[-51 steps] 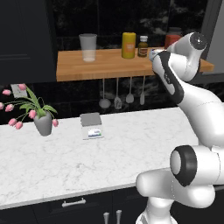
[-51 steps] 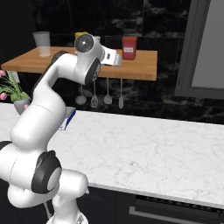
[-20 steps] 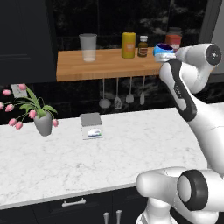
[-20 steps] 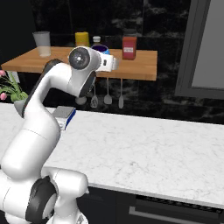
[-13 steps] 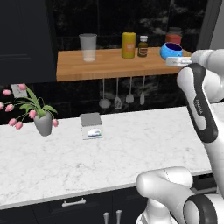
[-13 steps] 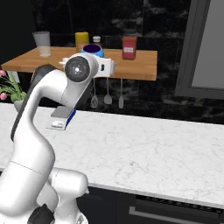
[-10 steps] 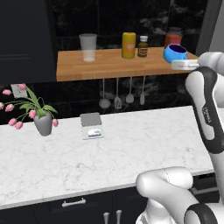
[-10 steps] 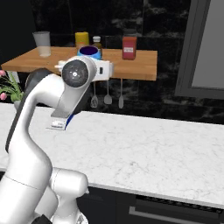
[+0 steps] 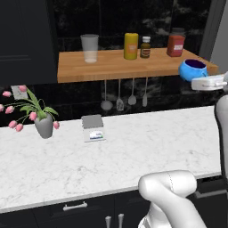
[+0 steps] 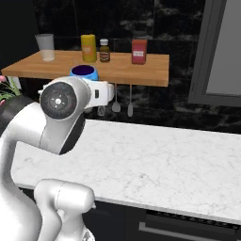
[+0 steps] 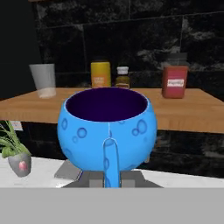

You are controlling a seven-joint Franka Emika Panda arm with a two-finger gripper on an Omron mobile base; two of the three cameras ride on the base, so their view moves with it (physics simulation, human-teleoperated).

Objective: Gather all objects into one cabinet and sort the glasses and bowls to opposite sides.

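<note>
Gripper [image 11: 107, 181] clamps glossy blue mug [image 11: 107, 128], bubble-spotted, dark purple inside.

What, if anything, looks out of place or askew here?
Nothing is spilled or tipped. The blue mug is off any surface, upright in the shut gripper just off the wooden shelf. The jars, glass and vase stand upright.

A white marble countertop [image 9: 133, 147] runs below a black marbled wall [image 10: 155, 23]. A light wooden shelf [image 9: 133, 67] hangs there, utensils [image 9: 119, 95] dangling underneath.
</note>
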